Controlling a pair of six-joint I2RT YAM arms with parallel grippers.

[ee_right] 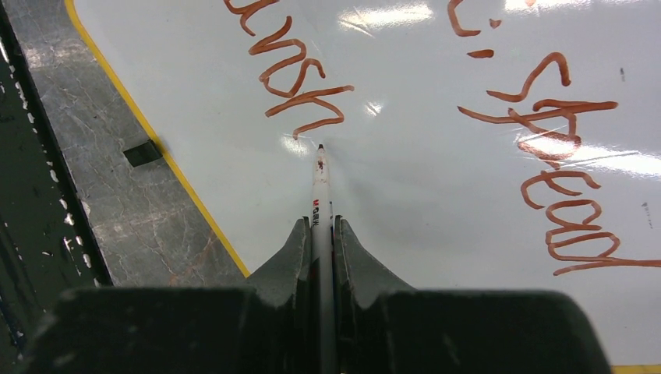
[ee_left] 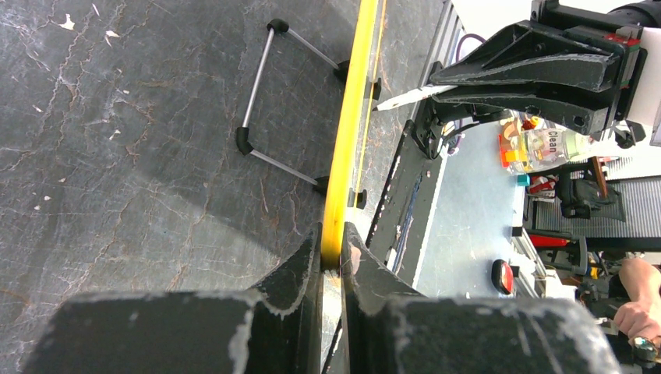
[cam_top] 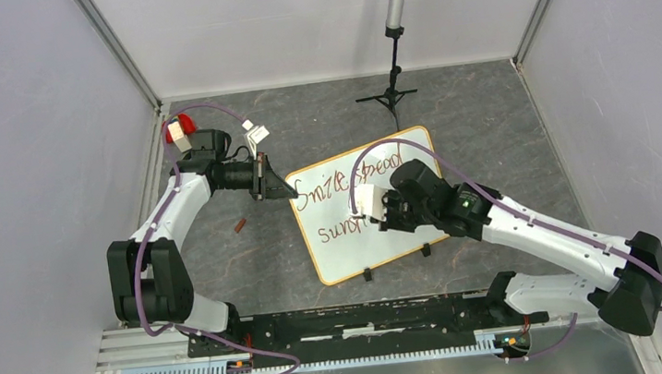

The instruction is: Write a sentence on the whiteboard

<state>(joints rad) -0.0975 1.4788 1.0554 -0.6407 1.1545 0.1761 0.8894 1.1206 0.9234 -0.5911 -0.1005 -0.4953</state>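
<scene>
One whiteboard (cam_top: 353,257) is held up off the dark grey surface (cam_top: 507,131), turned at a slant between the two arms. It carries two black clips (cam_top: 367,274) on its near edge. The sentence (cam_top: 323,191) runs in two lines of dark red writing: the upper reads "Smile, spread" and the lower reads "sunsh".

The left hand (ee_left: 331,253) is clamped on the board's yellow-looking rim at its left edge. The right hand (ee_right: 321,230) is closed on one thin white marker (ee_right: 320,187). The marker's tip touches the board just past the last stroke of the lower line.

One small reddish-brown piece (cam_top: 240,224) lies on the surface left of the board, apart from it. One black tripod stand (cam_top: 393,78) with a grey pole stands beyond the board's far corner.
</scene>
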